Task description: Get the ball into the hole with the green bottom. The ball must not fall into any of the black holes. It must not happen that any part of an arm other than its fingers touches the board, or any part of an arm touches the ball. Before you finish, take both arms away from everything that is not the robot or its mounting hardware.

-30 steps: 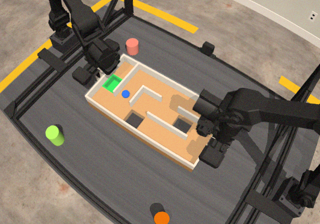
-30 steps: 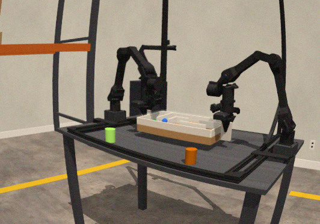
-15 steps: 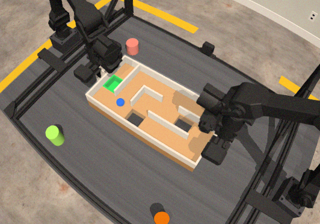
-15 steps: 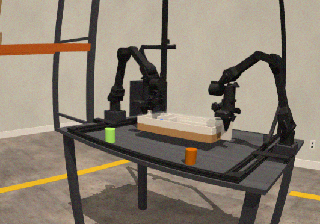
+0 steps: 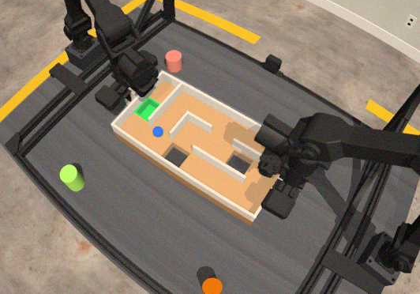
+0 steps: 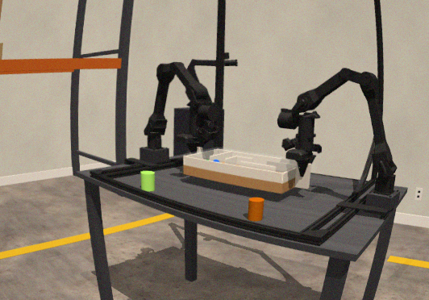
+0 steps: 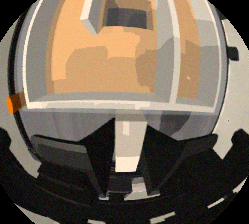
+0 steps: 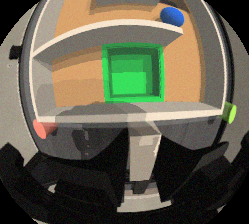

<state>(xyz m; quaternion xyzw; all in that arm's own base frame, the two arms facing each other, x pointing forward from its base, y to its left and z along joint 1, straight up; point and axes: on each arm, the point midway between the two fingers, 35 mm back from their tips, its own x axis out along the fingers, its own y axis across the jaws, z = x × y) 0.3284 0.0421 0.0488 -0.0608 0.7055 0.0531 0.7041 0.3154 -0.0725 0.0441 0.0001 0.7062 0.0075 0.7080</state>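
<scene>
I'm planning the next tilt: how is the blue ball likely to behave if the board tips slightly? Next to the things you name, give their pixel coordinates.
The blue ball [image 5: 158, 131] [image 6: 216, 160] [image 8: 172, 17] looks round, so it would probably roll readily. The floor around it looks smooth, so it may not stop until it meets a wall. With a black hole [image 5: 175, 156] nearby, a tilt that way could plausibly lose it.
</scene>
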